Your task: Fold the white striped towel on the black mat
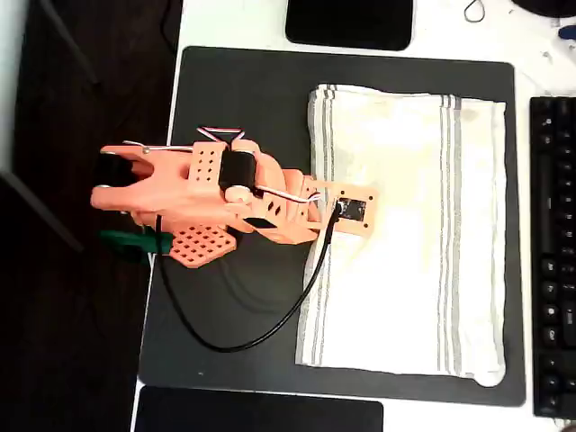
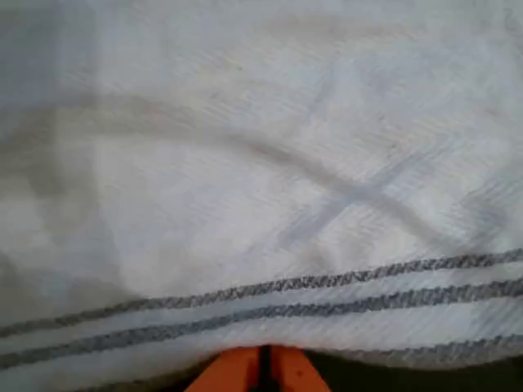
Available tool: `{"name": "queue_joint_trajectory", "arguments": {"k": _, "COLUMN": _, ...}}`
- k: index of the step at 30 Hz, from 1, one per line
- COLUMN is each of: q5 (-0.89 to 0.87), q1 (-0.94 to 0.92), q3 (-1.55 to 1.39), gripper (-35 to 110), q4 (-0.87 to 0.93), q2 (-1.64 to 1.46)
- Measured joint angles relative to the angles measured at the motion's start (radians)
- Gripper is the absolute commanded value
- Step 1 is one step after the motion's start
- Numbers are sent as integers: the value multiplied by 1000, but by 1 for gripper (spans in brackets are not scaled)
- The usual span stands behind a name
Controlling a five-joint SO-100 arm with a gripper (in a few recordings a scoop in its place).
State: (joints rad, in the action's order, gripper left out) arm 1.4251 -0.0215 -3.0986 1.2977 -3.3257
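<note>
1. Claw (image 2: 263, 367) tips show as two orange points at the bottom of the wrist view, pressed together with only a thin dark seam between them; they sit right at the towel's striped edge, and I cannot tell whether any cloth is pinched between them.
2. From overhead, the orange arm (image 1: 207, 202) reaches in from the left and its head lies over the towel's left edge, about halfway between the far and near ends.
3. White striped towel (image 1: 405, 234) lies spread nearly flat on the right half of the black mat (image 1: 234, 117), with grey stripe bands running along its left and right sides.
4. Cloth looks thin, light and limp: soft creases cross it in the wrist view, and its near-right corner curls slightly.
5. I judge it will sag and drag rather than hold shape, so a pinch must catch the very hem.
6. Best hold seems the left striped edge or one of its corners, lifted and carried right.
7. Mat's matte surface may grip the cloth and bunch it.
</note>
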Motion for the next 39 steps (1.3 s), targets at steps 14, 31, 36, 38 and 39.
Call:
{"name": "queue_joint_trajectory", "arguments": {"k": 14, "q5": 21, "q1": 35, "q3": 0, "gripper": 0, "q4": 2, "q2": 0}}
{"name": "queue_joint_trajectory", "arguments": {"k": 31, "q5": 51, "q1": 195, "q3": 304, "gripper": 0, "q4": 44, "q2": 333}}
{"name": "queue_joint_trajectory", "arguments": {"k": 36, "q5": 40, "q1": 295, "q3": 445, "gripper": 0, "q4": 48, "q2": 500}}
{"name": "queue_joint_trajectory", "arguments": {"k": 38, "q5": 28, "q1": 331, "q3": 506, "gripper": 0, "q4": 51, "q2": 569}}
{"name": "queue_joint_trajectory", "arguments": {"k": 39, "q5": 21, "q1": 350, "q3": 537, "gripper": 0, "q4": 51, "q2": 606}}
